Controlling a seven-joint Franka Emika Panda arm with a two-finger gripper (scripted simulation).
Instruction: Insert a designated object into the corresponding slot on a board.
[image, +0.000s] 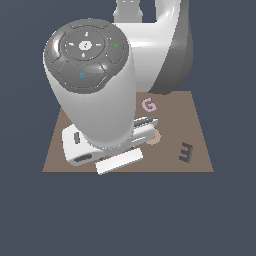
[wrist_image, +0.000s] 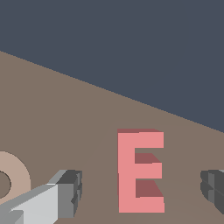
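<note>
The salmon-red E (wrist_image: 140, 170) lies flat on the brown board (wrist_image: 65, 122) in the wrist view. My gripper (wrist_image: 141, 189) is open, with one grey fingertip (wrist_image: 70, 192) on each side of the E and a gap to both. In the exterior view the arm hides the E; the gripper (image: 146, 128) hangs low over the middle of the board (image: 192, 115). The dark E-shaped slot (image: 186, 151) sits near the board's front corner on the exterior view's right, apart from the gripper.
A pale pink G (image: 148, 105) lies toward the back of the board. A tan ring (image: 155, 138) sits just beside the fingers, also seen as the tan ring (wrist_image: 15, 175) in the wrist view. The big arm body covers the board's left half.
</note>
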